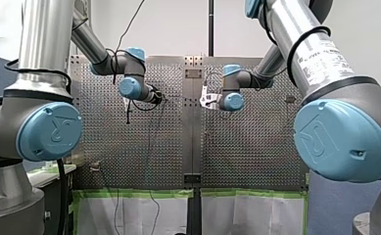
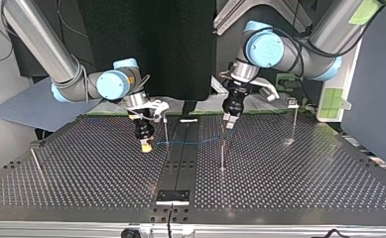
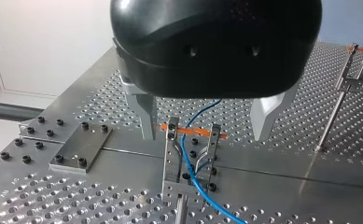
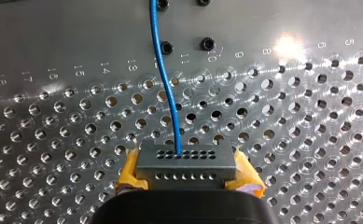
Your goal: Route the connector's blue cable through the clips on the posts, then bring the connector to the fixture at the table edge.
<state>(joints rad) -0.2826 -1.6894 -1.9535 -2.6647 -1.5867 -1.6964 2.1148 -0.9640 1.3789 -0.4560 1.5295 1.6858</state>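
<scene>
Tabletop scene, two robot arms over a perforated metal table (image 2: pixel 304 168).

My right gripper (image 4: pixel 186 171) is closed on one grey connector (image 4: pixel 186 162), with a yellow pad (image 4: pixel 131 171) pressed to each short end. The connector's long axis runs crosswise, from pad to pad. Its face, with two rows of small holes, points towards my wrist camera, away from the table below. One blue cable (image 4: pixel 166 88) leaves the upper row and runs straight ahead of the gripper, with a gentle bend.

In the top view, the connector hangs above the table just left of the dark centre strip. From there the cable runs nearly level across the strip to the post (image 2: pixel 223 153) under my left gripper (image 3: pixel 206 119).

That gripper is spread wide and holds nothing. Its two metal fingers (image 3: pixel 144 116) stand either side of a clip (image 3: pixel 191 161) on the post's top, and the cable passes between the clip's two prongs.

I count three posts for certain in the top view. The other two are a second post (image 2: pixel 293 121) further right, topped with a clip, and a tilted one (image 2: pixel 35 161) at far left. One fixture (image 2: pixel 172 197) sits at the near edge, well apart from the connector.
</scene>
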